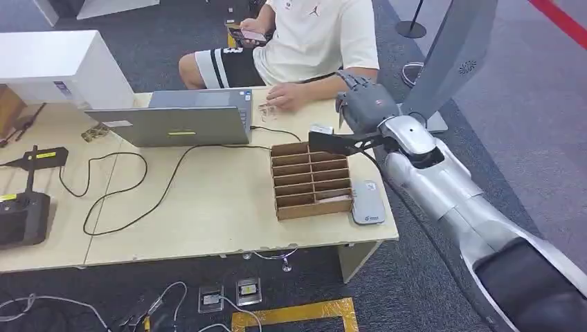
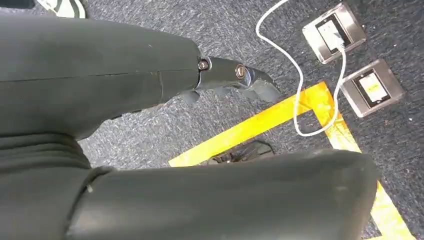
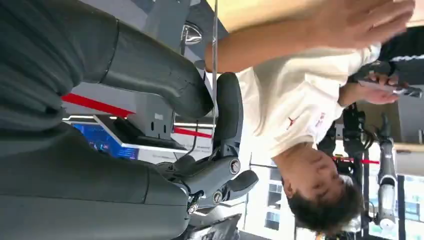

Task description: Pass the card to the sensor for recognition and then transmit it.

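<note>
Where the bench (image 1: pixel 208 228) reaches its left edge, a black stand (image 1: pixel 24 207) with a yellow label sits beside a white box (image 1: pixel 55 66); no lettering there is legible. A black cable (image 1: pixel 138 183) loops across open bench surface toward the grey laptop (image 1: pixel 187 117). The cardboard divider tray (image 1: pixel 309 181) stands near the right front corner, with the white sensor (image 1: pixel 367 203) just beside it at the bench edge, bearing a small blue mark too small to read. The right robot hand (image 1: pixel 361 105) is raised above the tray's far right corner, holding a thin clear card (image 1: pixel 339 143). A person (image 1: pixel 315 34) in a cream shirt with a jumping-figure logo sits behind. The left robot hand (image 2: pixel 235 80) hangs over grey carpet, fingers curled with nothing in them.
</note>
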You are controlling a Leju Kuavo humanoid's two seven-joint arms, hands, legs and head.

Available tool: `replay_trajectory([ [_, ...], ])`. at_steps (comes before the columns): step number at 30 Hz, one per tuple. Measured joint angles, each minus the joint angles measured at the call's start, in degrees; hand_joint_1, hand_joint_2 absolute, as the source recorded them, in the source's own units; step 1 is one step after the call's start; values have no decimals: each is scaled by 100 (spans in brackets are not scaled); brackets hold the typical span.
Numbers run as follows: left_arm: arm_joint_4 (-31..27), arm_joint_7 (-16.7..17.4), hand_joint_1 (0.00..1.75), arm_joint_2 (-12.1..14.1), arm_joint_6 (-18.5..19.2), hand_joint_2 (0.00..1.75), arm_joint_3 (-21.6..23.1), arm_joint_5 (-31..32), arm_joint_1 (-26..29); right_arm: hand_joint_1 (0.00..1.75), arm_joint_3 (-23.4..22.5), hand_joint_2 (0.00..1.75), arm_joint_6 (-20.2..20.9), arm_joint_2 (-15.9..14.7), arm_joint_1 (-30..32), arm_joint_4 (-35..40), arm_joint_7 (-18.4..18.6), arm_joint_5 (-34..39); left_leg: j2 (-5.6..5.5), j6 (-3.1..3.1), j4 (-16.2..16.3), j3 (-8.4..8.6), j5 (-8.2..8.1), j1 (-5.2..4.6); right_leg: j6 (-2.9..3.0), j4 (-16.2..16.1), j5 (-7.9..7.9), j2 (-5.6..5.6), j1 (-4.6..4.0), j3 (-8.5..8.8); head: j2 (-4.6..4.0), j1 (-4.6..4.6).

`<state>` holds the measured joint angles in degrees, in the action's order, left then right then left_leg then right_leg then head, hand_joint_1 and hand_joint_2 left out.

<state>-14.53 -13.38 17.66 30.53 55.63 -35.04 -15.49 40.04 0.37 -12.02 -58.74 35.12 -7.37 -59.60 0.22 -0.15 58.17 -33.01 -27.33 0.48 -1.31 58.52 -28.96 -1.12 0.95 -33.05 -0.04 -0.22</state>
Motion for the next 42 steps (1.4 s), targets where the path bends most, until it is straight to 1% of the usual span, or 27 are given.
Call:
replay_trajectory([
  [3,0,41,0,-9,0,0,0,-2,-11,175,74,175,79,92,-28,-257,9,-9,1,0,0,0,0,0,0,0,0,2,0,-2,0,-2],
  [7,0,41,0,-17,0,0,2,-20,-10,175,164,175,72,175,-73,-476,59,-7,0,0,0,1,0,1,0,1,0,-1,-2,-2,0,-2],
  [18,0,41,0,-33,0,0,2,-44,-2,175,363,175,55,275,-127,-852,68,-4,0,0,0,0,0,1,0,0,0,0,-1,-1,0,0],
  [24,0,41,0,-33,0,0,2,-37,11,175,444,175,52,306,-152,-939,101,4,0,0,0,1,0,1,0,1,0,0,-1,-1,0,-2],
  [26,0,41,0,-33,0,0,2,-37,14,161,452,175,48,308,-161,-966,101,11,0,0,0,1,0,1,0,1,0,0,-1,-1,0,0],
  [27,0,41,0,-33,0,0,2,-37,14,23,457,175,39,308,-161,-975,101,11,0,0,0,1,0,1,0,1,0,-1,-1,-1,0,0],
  [28,0,41,0,-33,0,0,2,-37,16,0,461,175,28,308,-160,-988,98,11,0,0,0,1,0,1,0,1,0,-1,-1,-1,0,0],
  [31,0,41,0,-33,0,0,2,-48,22,0,481,175,-67,312,-153,-1020,98,5,1,0,0,1,0,1,0,1,0,1,-1,-1,0,-2],
  [35,0,39,0,-33,0,0,2,-98,58,0,485,175,-533,321,-160,-1066,74,89,1,0,0,1,0,1,0,1,0,1,-1,-1,0,-2],
  [37,0,37,0,-33,0,0,2,-116,81,0,485,175,-643,321,-184,-1075,55,131,1,0,0,1,0,1,0,1,0,1,-1,-2,0,-2],
  [39,0,35,0,-33,0,0,2,-120,90,0,485,175,-669,323,-212,-1084,48,140,0,0,0,1,0,1,0,0,0,0,-1,-1,0,0],
  [42,0,11,0,-33,2,0,2,-151,112,0,481,175,-999,321,-234,-1084,-7,276,1,0,0,1,0,1,0,1,0,2,-1,-1,0,-2],
])
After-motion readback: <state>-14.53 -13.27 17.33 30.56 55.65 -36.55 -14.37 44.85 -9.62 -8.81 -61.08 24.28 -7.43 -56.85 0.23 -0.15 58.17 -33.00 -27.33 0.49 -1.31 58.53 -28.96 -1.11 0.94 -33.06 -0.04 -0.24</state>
